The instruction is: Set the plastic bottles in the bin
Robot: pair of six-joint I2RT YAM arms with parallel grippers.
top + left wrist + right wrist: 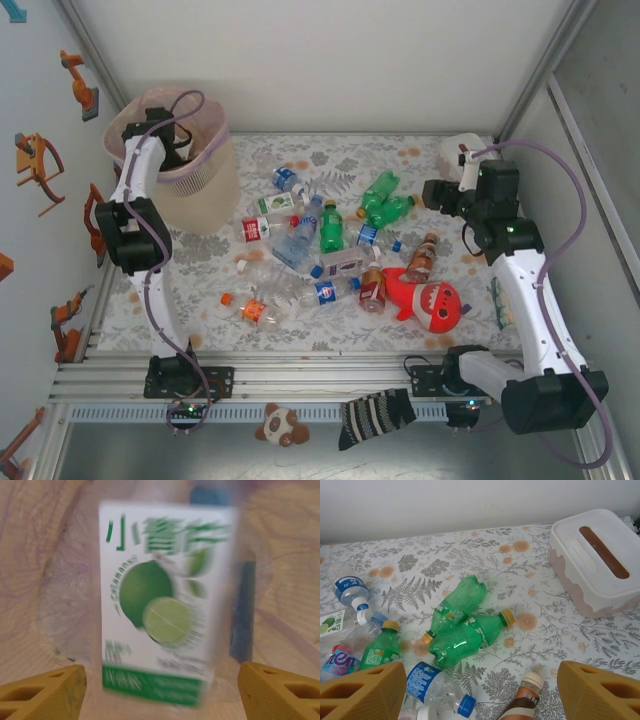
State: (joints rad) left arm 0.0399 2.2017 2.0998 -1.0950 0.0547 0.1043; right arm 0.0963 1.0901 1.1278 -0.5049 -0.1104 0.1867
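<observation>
The left arm (135,190) reached over the beige bin (205,195) at the far left of the table (200,300). Its jaws stood wide apart, and between them, touching neither, a blurred lime-label bottle (160,605) showed against the pinkish liner bag (45,580). The right jaws were likewise apart and held nothing, hanging above two green bottles (470,637) that lay side by side near a white box (600,565), while the other bottles (330,292) lay scattered mid-table beside a red shark plush (430,300).
</observation>
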